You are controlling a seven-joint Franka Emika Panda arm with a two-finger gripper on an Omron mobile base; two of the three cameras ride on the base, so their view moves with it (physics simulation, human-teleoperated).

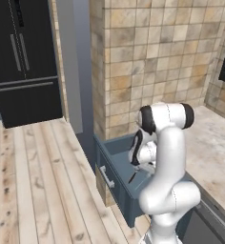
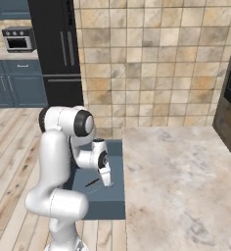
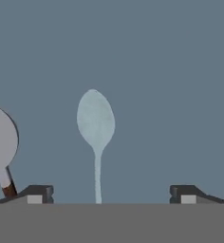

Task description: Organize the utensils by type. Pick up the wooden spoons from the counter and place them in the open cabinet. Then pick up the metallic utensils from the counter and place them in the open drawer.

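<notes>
The hand (image 3: 111, 194) hangs over the open drawer (image 2: 103, 198), fingers spread wide apart and gripping nothing; the pale silver-blue spoon (image 3: 96, 128) lies loose on the drawer floor between them, the round-headed utensil (image 3: 1, 142) beside it

1. No text, label, brand, number or sign can be read in any view.
2. The fridge (image 1: 26, 57), at 10 o'clock in the left base view, has plain black doors.
3. The oven (image 2: 18, 39), at 10 o'clock in the right base view, carries no legible marking.
</notes>
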